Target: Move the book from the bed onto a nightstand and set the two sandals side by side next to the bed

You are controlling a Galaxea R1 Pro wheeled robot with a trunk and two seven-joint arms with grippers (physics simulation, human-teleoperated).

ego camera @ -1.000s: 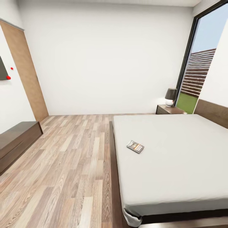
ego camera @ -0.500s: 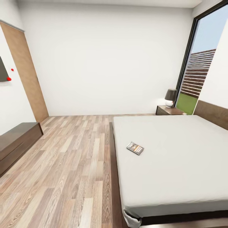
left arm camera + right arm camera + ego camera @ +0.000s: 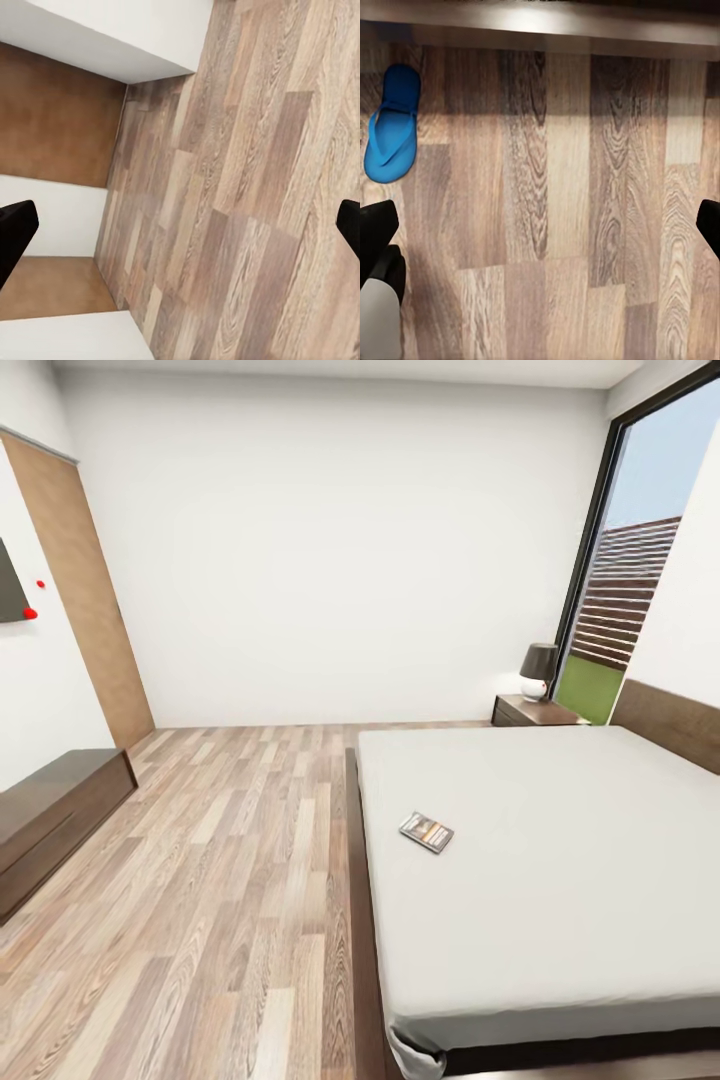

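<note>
Book [image 3: 427,832] lies on bed [image 3: 560,860]; both tools spread (right wrist sees a sandal [image 3: 392,124]).

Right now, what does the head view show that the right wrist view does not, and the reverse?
Head view alone: the bed with the book lying on its mattress, a nightstand carrying a lamp, the window and a low cabinet.

Right wrist view alone: one blue sandal flat on the floor, and the right gripper, open and empty.

Both: the wood-plank floor.
</note>
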